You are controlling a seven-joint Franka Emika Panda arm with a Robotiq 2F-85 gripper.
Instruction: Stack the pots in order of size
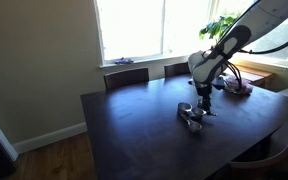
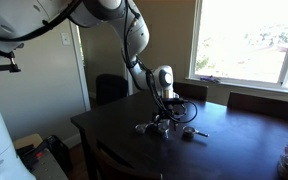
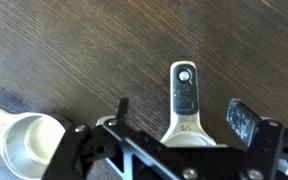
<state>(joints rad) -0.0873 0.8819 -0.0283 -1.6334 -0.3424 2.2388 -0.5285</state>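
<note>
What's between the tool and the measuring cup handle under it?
Nothing visible. In the wrist view the open tool hangs over the handle, which lies in line with the gap between its fingers, bare table around it. A second measuring cup sits off to the side, clear of that gap.

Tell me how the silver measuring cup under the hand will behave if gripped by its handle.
This measuring cup has a thin, flat, polished handle: probably stiff but slippery to pinch. Gripped there, the bowl end would likely droop. It looks small, so probably light.
</note>
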